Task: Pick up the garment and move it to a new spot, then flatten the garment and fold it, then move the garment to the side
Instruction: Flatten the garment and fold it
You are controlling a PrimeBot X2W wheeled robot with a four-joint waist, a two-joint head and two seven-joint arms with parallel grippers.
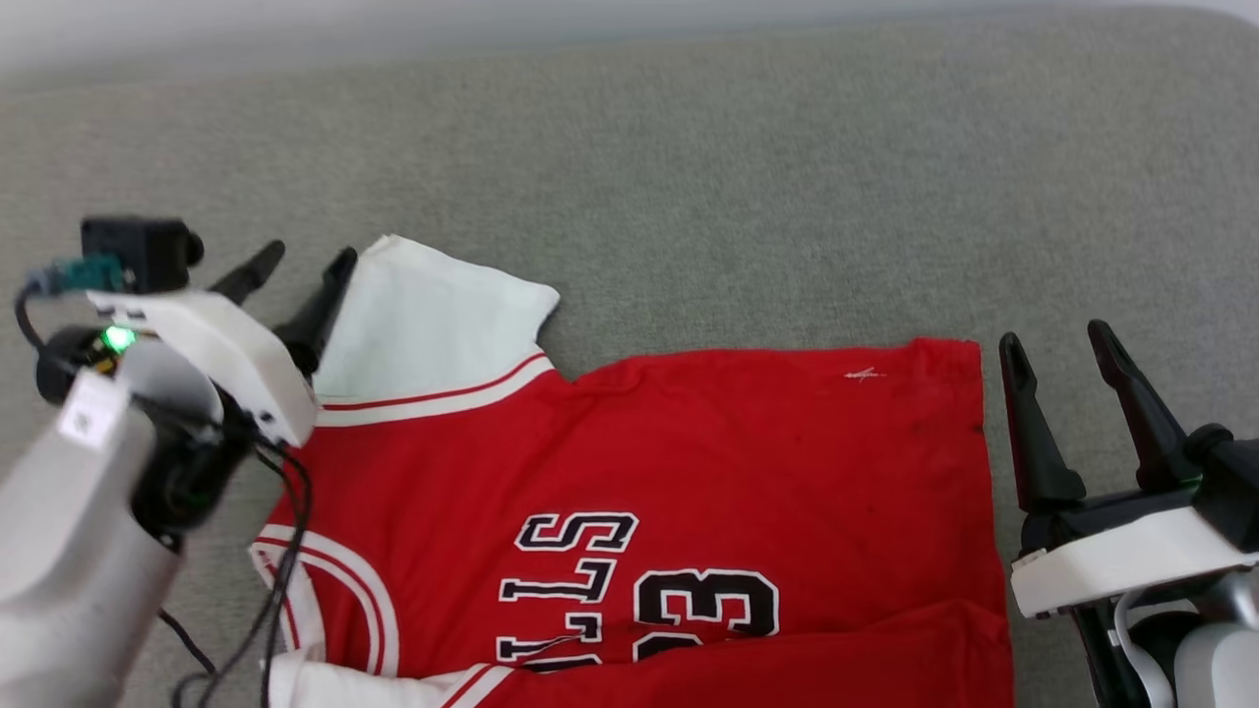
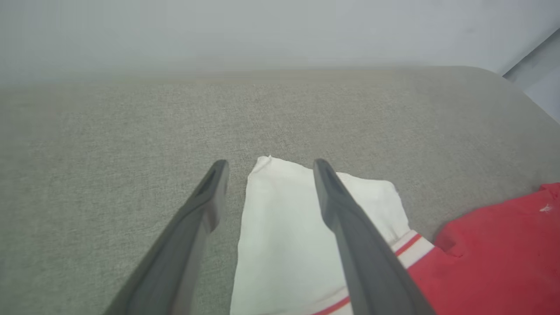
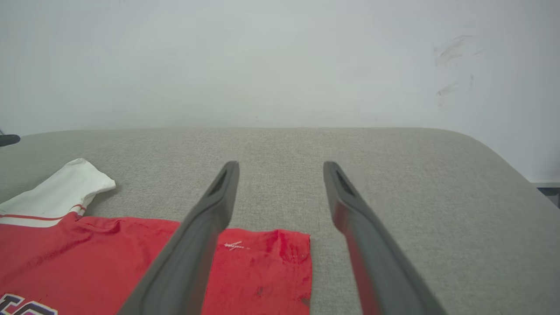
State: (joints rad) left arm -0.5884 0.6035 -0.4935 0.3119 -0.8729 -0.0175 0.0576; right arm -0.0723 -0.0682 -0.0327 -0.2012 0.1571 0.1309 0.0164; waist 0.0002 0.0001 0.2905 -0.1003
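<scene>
The garment, a red jersey with black white-outlined letters and "23", lies face up on the grey cushion, its collar toward the left and its hem toward the right. One white sleeve spreads flat at the upper left. My left gripper hovers open over that sleeve's left edge; in the left wrist view the sleeve lies between and under the fingers. My right gripper stands open just right of the hem corner, holding nothing. The near part of the garment seems folded over.
The grey cushion stretches far behind the garment, with a rounded back right corner. A pale wall rises behind it. Loose black cables hang from my left wrist over the garment's collar side.
</scene>
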